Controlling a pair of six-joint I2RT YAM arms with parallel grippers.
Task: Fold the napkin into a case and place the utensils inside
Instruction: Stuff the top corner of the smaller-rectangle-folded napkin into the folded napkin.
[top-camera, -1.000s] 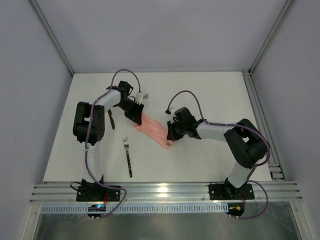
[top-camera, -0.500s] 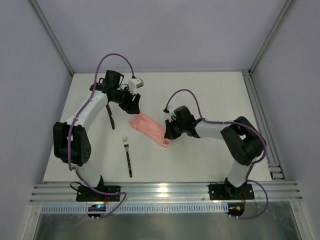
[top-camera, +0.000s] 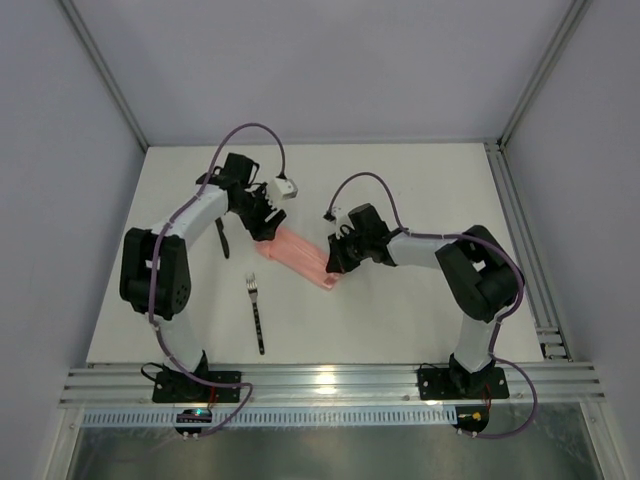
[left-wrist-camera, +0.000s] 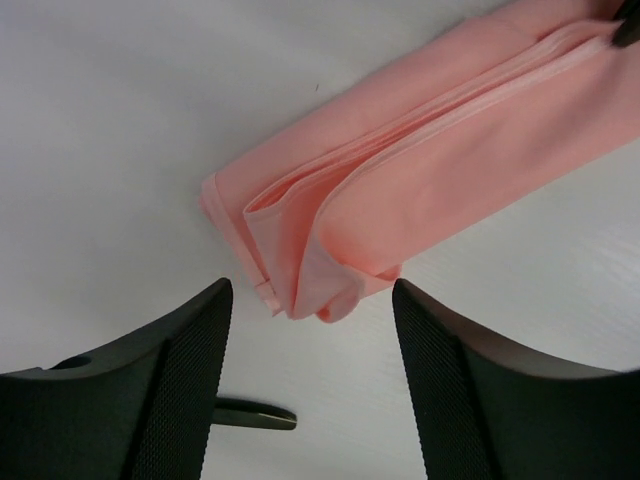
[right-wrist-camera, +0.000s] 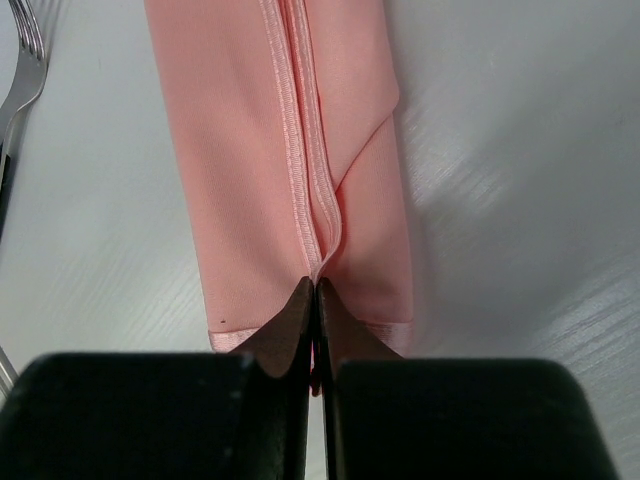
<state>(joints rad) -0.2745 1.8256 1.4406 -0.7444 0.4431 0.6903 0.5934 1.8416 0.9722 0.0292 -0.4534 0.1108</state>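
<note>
The pale-pink napkin (top-camera: 297, 255) lies folded into a narrow oblong case near the table's middle, running diagonally. In the right wrist view the napkin (right-wrist-camera: 240, 150) shows a hemmed seam and a diagonal fold. My right gripper (top-camera: 334, 264) is shut at its lower right end, pinching the hem (right-wrist-camera: 317, 285). My left gripper (top-camera: 263, 226) stands open at the upper left end; the napkin's (left-wrist-camera: 450, 170) layered end sits just beyond the tips (left-wrist-camera: 312, 288), not touched. The fork (top-camera: 258, 315) lies left of centre, its tines (right-wrist-camera: 25, 60) showing. The black knife (top-camera: 222, 238) lies under the left arm, its tip (left-wrist-camera: 255, 415) visible.
Aluminium rails (top-camera: 320, 385) run along the near edge, with both arm bases on them. Another rail (top-camera: 520, 230) borders the right side. Pale walls close in the table on the left, back and right.
My left gripper has opened and let go of the napkin's upper end, swinging up and back to it. The napkin has shifted slightly up-left. The right gripper stays shut.
</note>
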